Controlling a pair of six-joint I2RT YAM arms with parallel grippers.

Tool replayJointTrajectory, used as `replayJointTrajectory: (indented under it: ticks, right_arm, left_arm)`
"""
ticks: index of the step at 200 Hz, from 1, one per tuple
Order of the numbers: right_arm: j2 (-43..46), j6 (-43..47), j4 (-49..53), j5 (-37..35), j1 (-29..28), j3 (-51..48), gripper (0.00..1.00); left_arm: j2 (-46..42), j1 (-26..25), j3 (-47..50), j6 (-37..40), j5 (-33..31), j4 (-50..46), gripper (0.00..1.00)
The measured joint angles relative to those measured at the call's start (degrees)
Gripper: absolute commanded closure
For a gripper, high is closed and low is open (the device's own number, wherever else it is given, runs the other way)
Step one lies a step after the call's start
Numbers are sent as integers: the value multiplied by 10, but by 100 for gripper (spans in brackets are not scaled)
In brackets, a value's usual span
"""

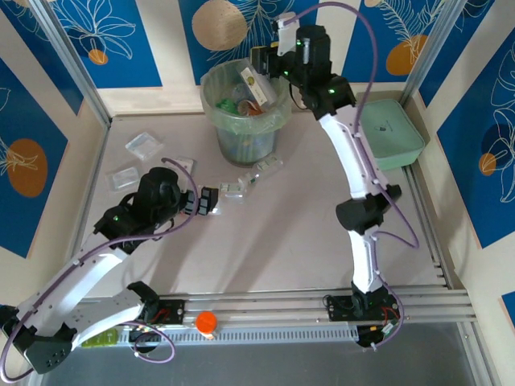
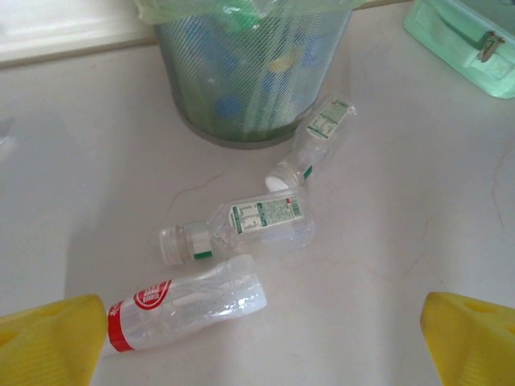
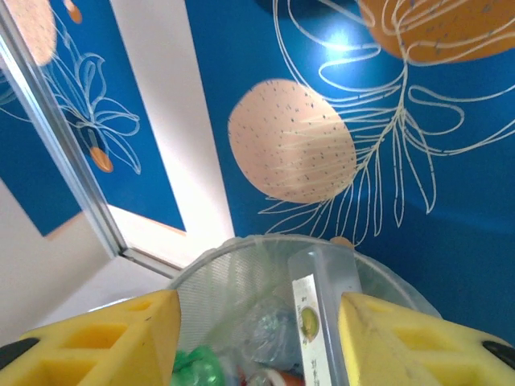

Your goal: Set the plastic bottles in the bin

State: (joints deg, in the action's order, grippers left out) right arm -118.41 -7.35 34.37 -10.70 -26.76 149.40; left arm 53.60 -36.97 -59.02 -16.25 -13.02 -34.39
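Three clear plastic bottles lie on the table in front of the bin (image 2: 249,72): a red-labelled one (image 2: 185,305), a green-labelled one (image 2: 241,225) and another (image 2: 314,141) by the bin's foot. My left gripper (image 2: 261,342) hovers open just short of the red-labelled bottle, touching nothing. From above, that gripper (image 1: 211,201) sits left of the bottles (image 1: 233,190). My right gripper (image 1: 261,66) is over the bin (image 1: 241,112), open. A tall clear bottle (image 3: 318,322) with a white label stands in the bin beside the right finger (image 3: 410,346), with a wide gap to the left finger.
Several bottles fill the bin, green and blue among them. A mint green box (image 1: 392,133) sits at the right; it also shows from the left wrist (image 2: 467,40). Clear square trays (image 1: 143,143) lie at the left. The frame posts and back wall stand close behind the bin.
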Motion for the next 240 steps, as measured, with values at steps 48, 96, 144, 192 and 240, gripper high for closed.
replayJointTrajectory:
  ticks: [48, 96, 144, 192, 240]
  right_arm:
    - [243, -82, -30, -2, -18, -360, 41]
    - [470, -195, -76, -20, -36, -729, 40]
    - [638, -285, -82, -98, -81, -876, 40]
    - [759, -303, -66, -134, -96, -948, 40]
    - [803, -296, -47, -143, -97, -959, 40]
  left_arm:
    - [33, 14, -19, -118, -10, -50, 1]
    - [73, 92, -16, -362, 0, -110, 1]
    - [114, 125, 55, -607, 19, -98, 1]
    - [197, 143, 60, -724, 12, -44, 1]
    - [302, 174, 60, -768, 16, 31, 2]
